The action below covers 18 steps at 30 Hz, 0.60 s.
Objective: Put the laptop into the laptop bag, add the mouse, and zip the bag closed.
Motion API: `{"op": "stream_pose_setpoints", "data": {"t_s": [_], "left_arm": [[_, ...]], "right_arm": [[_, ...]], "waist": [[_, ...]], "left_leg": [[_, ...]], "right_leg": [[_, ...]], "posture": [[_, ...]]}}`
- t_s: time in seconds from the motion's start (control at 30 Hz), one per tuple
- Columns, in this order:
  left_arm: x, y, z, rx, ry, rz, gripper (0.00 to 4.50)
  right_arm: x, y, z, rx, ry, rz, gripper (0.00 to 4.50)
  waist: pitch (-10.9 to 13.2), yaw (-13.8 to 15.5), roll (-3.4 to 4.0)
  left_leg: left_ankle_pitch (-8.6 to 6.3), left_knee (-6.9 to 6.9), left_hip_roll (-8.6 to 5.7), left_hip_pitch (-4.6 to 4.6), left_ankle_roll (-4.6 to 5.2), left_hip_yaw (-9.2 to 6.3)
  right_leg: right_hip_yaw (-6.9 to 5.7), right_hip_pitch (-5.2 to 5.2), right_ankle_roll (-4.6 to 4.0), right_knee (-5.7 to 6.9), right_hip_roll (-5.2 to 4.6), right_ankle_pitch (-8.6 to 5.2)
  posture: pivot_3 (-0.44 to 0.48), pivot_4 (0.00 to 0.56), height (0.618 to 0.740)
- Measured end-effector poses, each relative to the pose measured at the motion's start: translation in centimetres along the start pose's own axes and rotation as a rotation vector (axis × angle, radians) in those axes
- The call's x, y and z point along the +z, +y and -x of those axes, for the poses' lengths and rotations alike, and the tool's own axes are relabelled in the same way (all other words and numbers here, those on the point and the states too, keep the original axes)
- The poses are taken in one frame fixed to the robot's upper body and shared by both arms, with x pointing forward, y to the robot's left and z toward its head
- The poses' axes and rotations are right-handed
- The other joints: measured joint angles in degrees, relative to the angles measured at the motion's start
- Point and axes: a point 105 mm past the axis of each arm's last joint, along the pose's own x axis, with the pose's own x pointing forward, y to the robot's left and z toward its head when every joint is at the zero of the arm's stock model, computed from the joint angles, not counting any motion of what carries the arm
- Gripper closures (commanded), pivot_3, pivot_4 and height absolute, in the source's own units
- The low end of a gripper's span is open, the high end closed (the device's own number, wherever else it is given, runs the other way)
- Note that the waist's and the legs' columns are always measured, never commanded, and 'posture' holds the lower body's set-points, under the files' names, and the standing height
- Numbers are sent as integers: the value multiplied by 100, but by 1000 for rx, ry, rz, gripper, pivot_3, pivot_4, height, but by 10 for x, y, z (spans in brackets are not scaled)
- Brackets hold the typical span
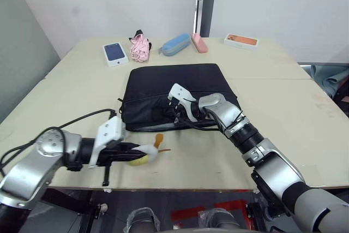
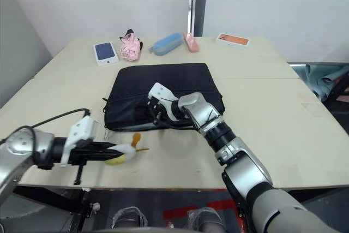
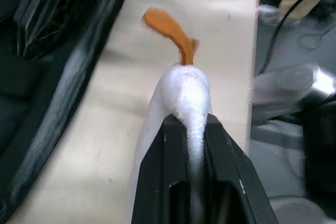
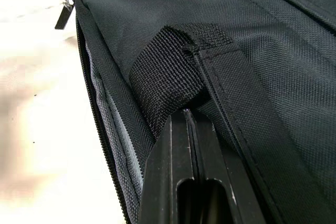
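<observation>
The left gripper (image 3: 188, 124) pinches the white plush duck (image 1: 146, 153) just beside the laptop bag's (image 1: 180, 88) near edge. To its right, the right gripper (image 4: 191, 116) is clamped on the bag's strap handle (image 4: 168, 72). No writing is readable.

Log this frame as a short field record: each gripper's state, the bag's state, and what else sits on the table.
left gripper: shut on the plush duck charm, near the table's front edge
right gripper: shut on a strap handle of the laptop bag
bag: lies flat, its zipper open along the edge seen from the right wrist, grey lining showing
far edge of table: white phone box, pink bundle, blue case, pink case, orange phone box
</observation>
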Motion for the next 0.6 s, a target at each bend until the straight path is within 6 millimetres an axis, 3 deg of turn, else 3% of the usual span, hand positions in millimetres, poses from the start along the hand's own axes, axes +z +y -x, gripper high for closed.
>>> {"op": "stream_pose_setpoints", "data": {"t_s": [0.17,0.3,0.53,0.6], "left_arm": [[20,-5,-29,-16,-123,-160,4477],[23,-11,-35,-47,-153,-186,4477],[25,-40,-49,-129,-178,-199,4477],[27,-46,-50,-132,-182,-205,3696]], "right_arm": [[2,2,-3,8,-2,0,4500],[2,1,-3,7,-3,-7,4500],[1,-1,-1,4,2,-9,4500],[1,-3,0,-1,2,-13,4500]], "waist": [[0,-30,0],[0,-26,0],[0,-34,0],[0,-50,0]], "left_leg": [[0,6,6,0,-1,8],[1,7,10,2,-3,8],[0,11,13,3,-3,11],[0,11,14,3,-3,14]], "right_leg": [[6,-3,0,5,6,0],[6,-3,-1,8,10,1],[9,-3,-1,12,11,1],[11,-3,-1,12,12,1]], "posture": [[0,150,740],[0,150,740],[0,150,740],[0,150,740]]}}
